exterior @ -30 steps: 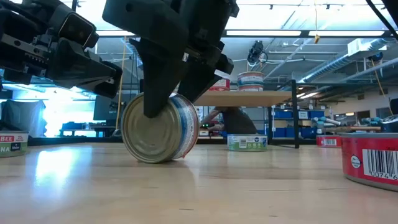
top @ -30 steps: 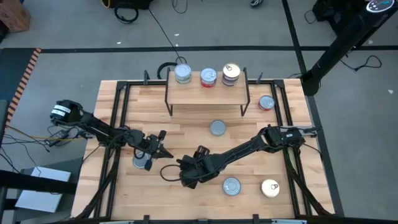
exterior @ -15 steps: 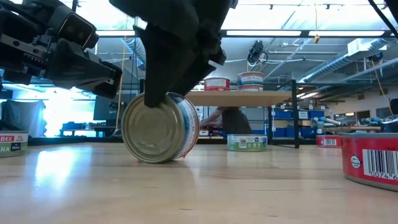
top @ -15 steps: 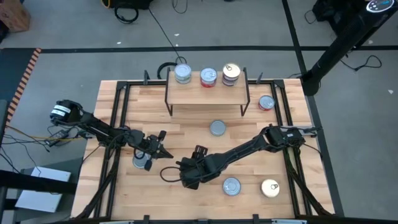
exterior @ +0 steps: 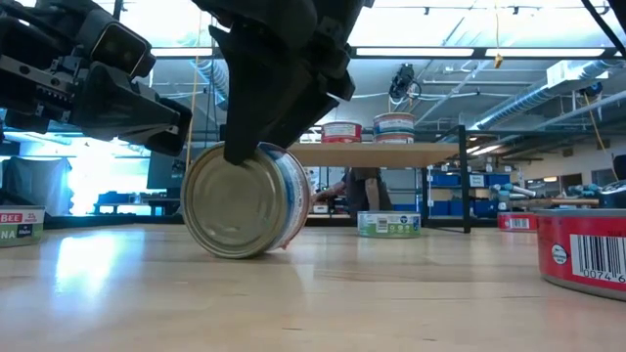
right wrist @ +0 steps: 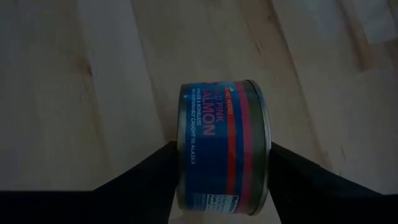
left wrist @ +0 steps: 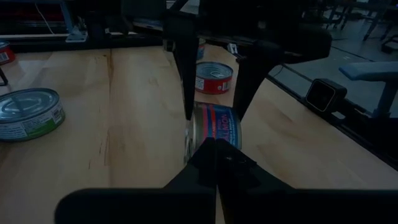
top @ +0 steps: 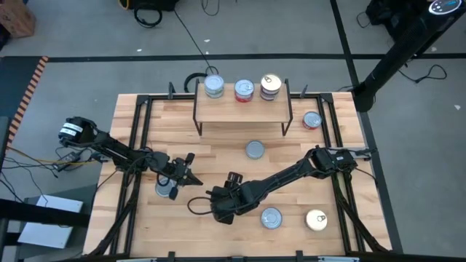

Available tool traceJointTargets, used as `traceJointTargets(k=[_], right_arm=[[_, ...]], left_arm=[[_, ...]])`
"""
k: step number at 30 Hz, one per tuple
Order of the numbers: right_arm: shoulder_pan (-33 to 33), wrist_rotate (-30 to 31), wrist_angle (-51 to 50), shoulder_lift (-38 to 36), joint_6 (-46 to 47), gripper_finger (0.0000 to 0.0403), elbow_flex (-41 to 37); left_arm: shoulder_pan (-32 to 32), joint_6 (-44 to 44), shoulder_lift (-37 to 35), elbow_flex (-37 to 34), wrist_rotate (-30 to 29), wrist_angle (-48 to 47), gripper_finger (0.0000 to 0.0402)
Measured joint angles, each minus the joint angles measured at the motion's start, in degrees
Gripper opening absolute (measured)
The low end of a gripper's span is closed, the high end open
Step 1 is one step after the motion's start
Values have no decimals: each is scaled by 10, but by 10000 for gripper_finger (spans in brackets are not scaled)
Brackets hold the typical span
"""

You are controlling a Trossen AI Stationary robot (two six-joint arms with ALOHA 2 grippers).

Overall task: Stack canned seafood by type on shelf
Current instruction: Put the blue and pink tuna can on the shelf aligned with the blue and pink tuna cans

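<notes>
A pink-salmon can (right wrist: 224, 146) stands on its rim on the table (top: 218, 156), near the front middle. My right gripper (top: 218, 206) reaches down over it, one finger at each flat end. My left gripper (top: 191, 173) hovers shut at the table's left, pointing at that can (left wrist: 214, 124), with another can (top: 166, 189) lying below it. The shelf (top: 242, 108) stands at the far edge. On it sit a silver-blue stack (top: 213, 86), a red-topped can (top: 244, 89) and a gold-topped stack (top: 270, 86). My right gripper pinches the salmon can across its two flat ends, one finger (right wrist: 163, 167) on the bottom end (exterior: 235, 171) and the other (right wrist: 291, 174) on the top end. The fingers slant down from above and from the table's right. The can's rim (exterior: 235, 256) rests on the table.
Loose cans lie on the table: a silver one (top: 255, 150) before the shelf, a red one (top: 312, 120) at the far right, a silver-blue one (top: 271, 217) and a gold one (top: 316, 220) at the near right. Black frame rails (top: 138, 145) run along the table's sides.
My right gripper has rolled about its wrist and its fingers have drawn closer together on the can's ends. The can has shifted a little along the table and stays on its rim.
</notes>
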Motion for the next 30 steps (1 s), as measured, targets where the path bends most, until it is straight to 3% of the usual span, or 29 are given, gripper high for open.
traceJointTargets(k=[4, 17, 23, 30], right_arm=[[0, 2, 0, 0, -6, 201, 0], [2, 2, -4, -1, -32, 201, 2], [5, 8, -92, -2, -45, 201, 65], [17, 107, -262, -4, -42, 201, 183]], left_arm=[[0, 0, 0, 0, 0, -4, 6], [0, 0, 0, 0, 0, -6, 6], [0, 13, 0, 0, 0, -5, 6], [0, 10, 0, 0, 0, -6, 6]])
